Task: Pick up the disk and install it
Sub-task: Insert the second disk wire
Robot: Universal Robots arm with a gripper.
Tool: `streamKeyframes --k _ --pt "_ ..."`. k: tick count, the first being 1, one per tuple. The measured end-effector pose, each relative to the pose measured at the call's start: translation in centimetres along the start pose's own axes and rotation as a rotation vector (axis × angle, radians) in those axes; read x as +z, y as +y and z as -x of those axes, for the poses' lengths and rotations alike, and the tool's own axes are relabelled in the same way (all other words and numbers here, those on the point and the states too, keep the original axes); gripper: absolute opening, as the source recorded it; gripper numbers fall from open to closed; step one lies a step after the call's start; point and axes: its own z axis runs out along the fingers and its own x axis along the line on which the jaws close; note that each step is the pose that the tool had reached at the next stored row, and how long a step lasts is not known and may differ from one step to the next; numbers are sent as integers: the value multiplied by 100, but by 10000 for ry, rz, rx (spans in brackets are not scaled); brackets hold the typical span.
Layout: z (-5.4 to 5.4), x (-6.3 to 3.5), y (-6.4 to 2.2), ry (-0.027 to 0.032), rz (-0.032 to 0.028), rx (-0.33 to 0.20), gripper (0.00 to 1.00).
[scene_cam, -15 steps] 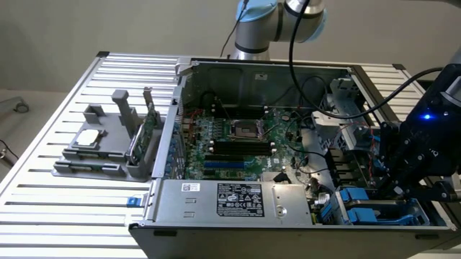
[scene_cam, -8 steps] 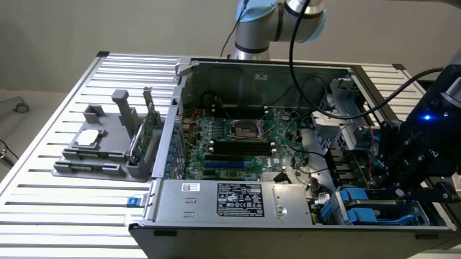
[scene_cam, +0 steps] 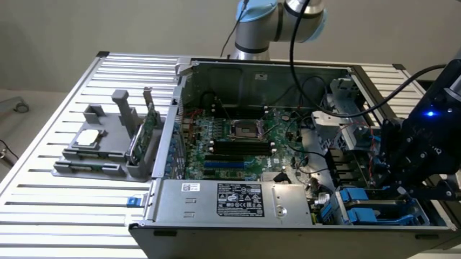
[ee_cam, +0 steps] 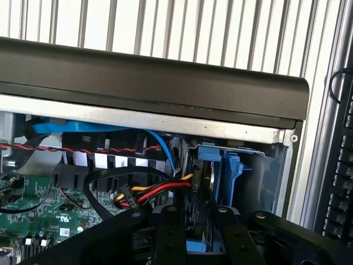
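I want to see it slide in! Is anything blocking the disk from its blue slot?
Nothing visible blocks the blue bay. The gripper holds the disk right at its mouth. A bundle of red, yellow and black wires runs up against the disk's side and might snag.
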Motion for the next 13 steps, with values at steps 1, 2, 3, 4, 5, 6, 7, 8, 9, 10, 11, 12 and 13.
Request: streamKeyframes --k 1,2,3,4,5,6,7,8,9,10,11,12,13 --pt "1 -10 0 1 0 0 26" --pt "1 -25 0 -1 -1 0 26" --pt "2 -40 0 1 -1 0 26" --pt "3 -58 0 0 0 0 26" --pt "3 -74 0 0 -1 0 26" --pt "4 -90 1 -1 0 0 26" --pt "5 -106 1 1 0 0 26" --pt "6 -124 1 0 -1 0 26" --pt "6 -142 1 1 0 0 26" --pt "7 -160 1 0 0 0 26" --pt "7 -179 1 -1 0 0 26" --pt "8 -195 1 0 0 0 26" --pt "8 -212 2 0 0 0 26"
